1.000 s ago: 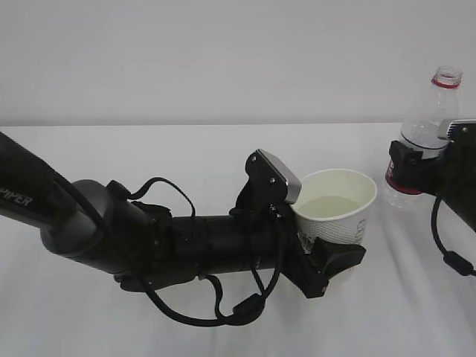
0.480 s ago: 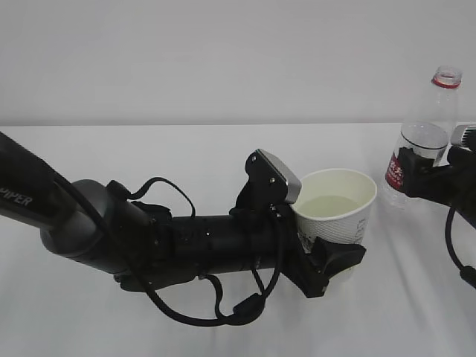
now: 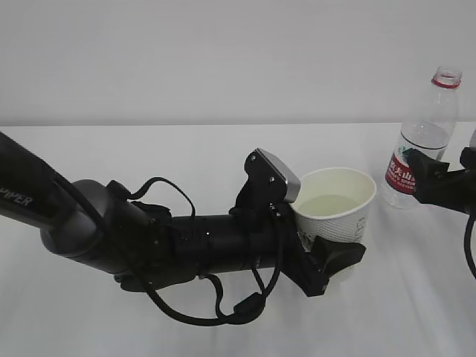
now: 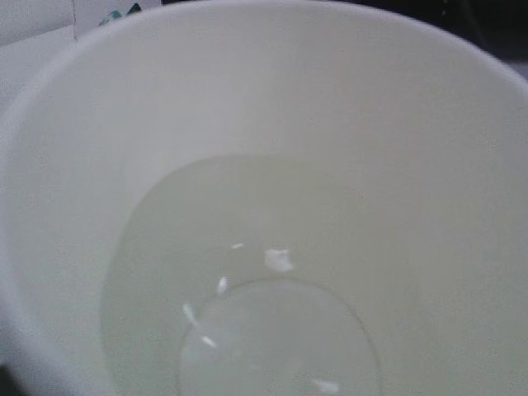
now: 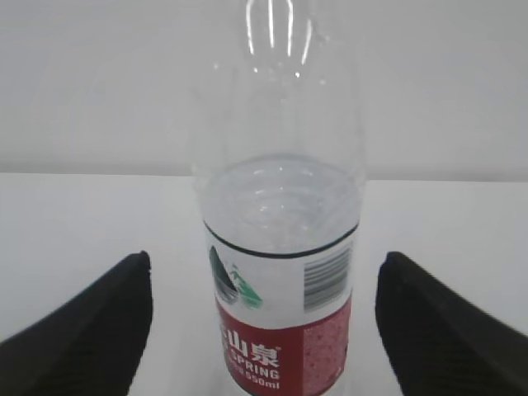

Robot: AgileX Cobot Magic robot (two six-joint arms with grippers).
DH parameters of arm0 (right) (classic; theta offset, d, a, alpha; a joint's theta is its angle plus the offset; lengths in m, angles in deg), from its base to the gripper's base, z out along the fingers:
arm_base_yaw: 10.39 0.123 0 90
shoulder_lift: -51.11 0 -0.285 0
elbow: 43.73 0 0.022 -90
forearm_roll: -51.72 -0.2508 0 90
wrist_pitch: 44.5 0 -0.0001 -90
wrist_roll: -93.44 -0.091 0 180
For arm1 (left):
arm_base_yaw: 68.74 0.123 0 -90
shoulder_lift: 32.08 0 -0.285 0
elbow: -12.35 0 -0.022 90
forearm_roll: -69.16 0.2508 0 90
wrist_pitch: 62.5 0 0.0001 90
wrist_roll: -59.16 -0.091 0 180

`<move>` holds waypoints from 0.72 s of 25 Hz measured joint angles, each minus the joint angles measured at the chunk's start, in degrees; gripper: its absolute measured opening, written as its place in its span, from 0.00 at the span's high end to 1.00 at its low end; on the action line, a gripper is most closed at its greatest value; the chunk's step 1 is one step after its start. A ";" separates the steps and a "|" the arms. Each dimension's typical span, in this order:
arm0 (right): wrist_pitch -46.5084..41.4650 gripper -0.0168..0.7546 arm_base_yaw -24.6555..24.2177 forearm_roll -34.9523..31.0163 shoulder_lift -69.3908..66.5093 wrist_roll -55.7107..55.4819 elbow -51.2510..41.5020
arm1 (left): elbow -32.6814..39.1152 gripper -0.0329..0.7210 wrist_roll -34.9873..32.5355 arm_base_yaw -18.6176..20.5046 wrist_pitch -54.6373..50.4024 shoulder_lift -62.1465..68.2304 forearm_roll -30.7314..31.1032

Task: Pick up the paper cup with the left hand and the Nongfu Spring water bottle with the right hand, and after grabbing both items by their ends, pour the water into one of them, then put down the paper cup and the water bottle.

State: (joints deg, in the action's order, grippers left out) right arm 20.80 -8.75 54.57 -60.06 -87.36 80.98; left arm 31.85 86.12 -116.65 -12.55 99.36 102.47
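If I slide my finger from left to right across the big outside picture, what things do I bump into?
Left hand's black arm → grey-topped block → paper cup → Nongfu Spring water bottle → right hand's claw.

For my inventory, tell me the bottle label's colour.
Red with white lettering, on the bottle; clearest in the right wrist view.

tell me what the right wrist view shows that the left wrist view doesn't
Only the right wrist view shows the Nongfu Spring water bottle clearly, standing upright with its red label and a water line partway up, between the two open fingers of the right end effector, apart from both. Only the left wrist view shows the inside of the paper cup. Both show clear water, in different containers.
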 joint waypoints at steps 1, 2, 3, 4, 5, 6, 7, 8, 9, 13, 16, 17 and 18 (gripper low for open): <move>0.00 0.14 0.00 0.24 0.81 0.00 -0.40 | 0.00 0.24 0.00 0.00 0.22 0.00 -0.16; 0.00 0.14 0.00 0.65 1.55 0.00 -0.62 | 0.00 0.24 0.00 0.00 0.33 0.00 -0.16; 0.00 0.14 0.00 1.06 2.50 0.00 -0.93 | 0.00 0.24 0.00 0.00 0.44 0.00 -0.16; 0.00 0.14 0.00 1.19 3.54 0.00 -1.05 | 0.00 0.24 0.00 0.00 0.44 0.00 -0.16; -0.22 0.14 0.00 1.31 4.72 0.00 -1.19 | 0.00 0.24 0.00 0.00 0.44 0.00 -0.16; -0.76 0.14 0.00 1.44 5.81 0.00 -1.44 | 0.00 0.24 0.00 0.00 0.44 0.00 -0.16; -1.54 0.14 0.00 1.54 7.23 0.00 -1.54 | 0.00 0.24 0.00 0.00 0.44 0.00 -0.21; -2.65 0.14 0.00 1.54 8.72 0.00 -1.64 | 0.00 0.24 0.00 0.00 0.44 0.00 -0.21; -3.96 0.14 0.00 1.54 10.00 0.00 -1.58 | 0.00 0.24 0.00 0.00 0.44 0.00 -0.30; -8.03 0.14 0.00 1.67 15.60 -0.04 -1.80 | 0.00 0.24 0.00 0.00 0.44 0.00 -0.95; -11.75 0.14 0.00 1.67 19.80 -0.04 -1.95 | 0.00 0.24 0.00 0.00 0.44 0.00 -1.03; -13.20 0.14 0.00 1.67 21.24 -0.04 -2.05 | 0.00 0.24 0.00 0.00 0.44 0.00 -1.08; -14.45 0.14 0.00 1.67 22.61 -0.04 -2.05 | 0.00 0.24 0.00 0.00 0.49 0.00 -1.08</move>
State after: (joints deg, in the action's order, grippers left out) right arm 6.35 -8.75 56.23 -37.45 -87.40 78.93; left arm 31.85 86.12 -116.65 -12.06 99.36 101.38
